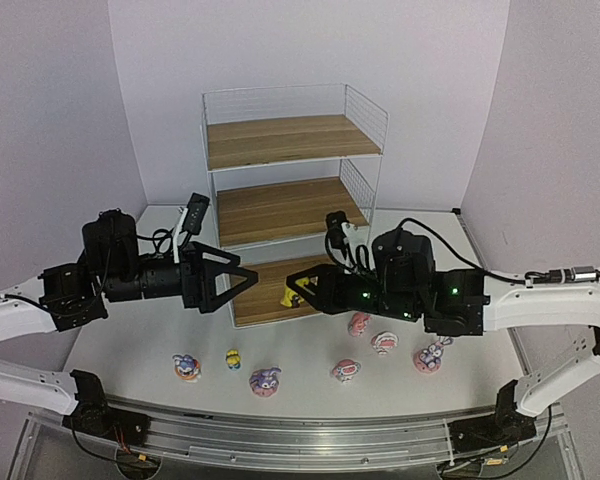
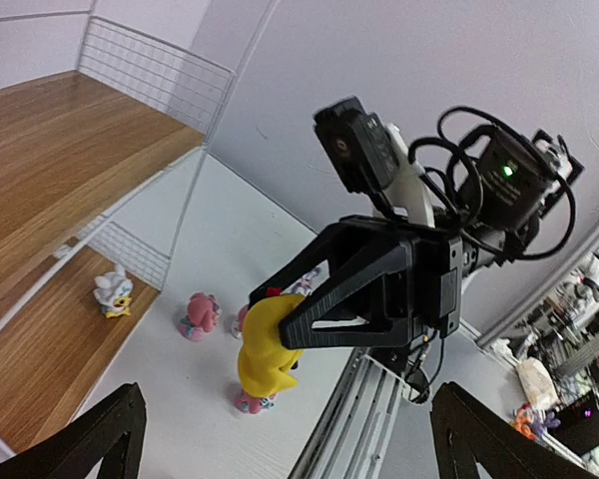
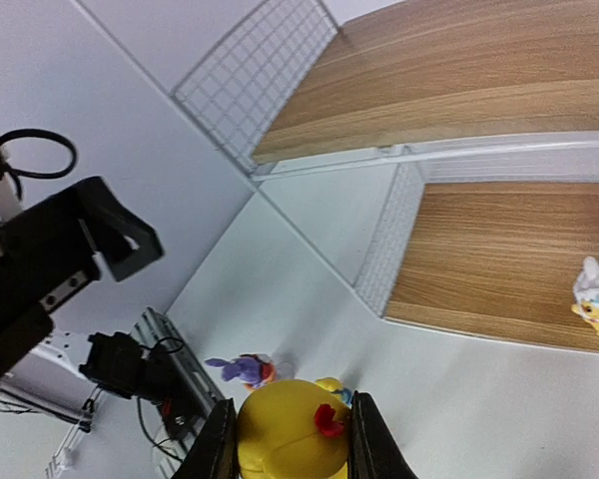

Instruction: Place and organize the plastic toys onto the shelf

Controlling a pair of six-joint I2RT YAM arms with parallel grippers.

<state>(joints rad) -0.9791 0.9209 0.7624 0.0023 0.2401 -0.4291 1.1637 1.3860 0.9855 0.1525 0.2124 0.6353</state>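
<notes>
My right gripper (image 1: 296,292) hangs in front of the shelf's lowest board, shut on a yellow toy (image 1: 289,296) with a red spot (image 3: 290,434). My left gripper (image 1: 238,288) faces it from the left, open and empty, its fingers (image 2: 108,439) spread wide. The shelf (image 1: 290,140) is a white wire rack with three wood boards. A small white-and-yellow toy (image 3: 593,292) stands on the bottom board (image 2: 40,369). On the table in front lie purple bunnies (image 1: 187,367) (image 1: 265,381) (image 1: 432,356), a small yellow toy (image 1: 233,358) and pink ones (image 1: 346,370) (image 1: 359,323) (image 1: 385,342).
The metal rail (image 1: 280,440) with both arm bases runs along the near table edge. White walls close in behind and beside the shelf. The shelf's wire side panels (image 3: 260,85) rise at its ends.
</notes>
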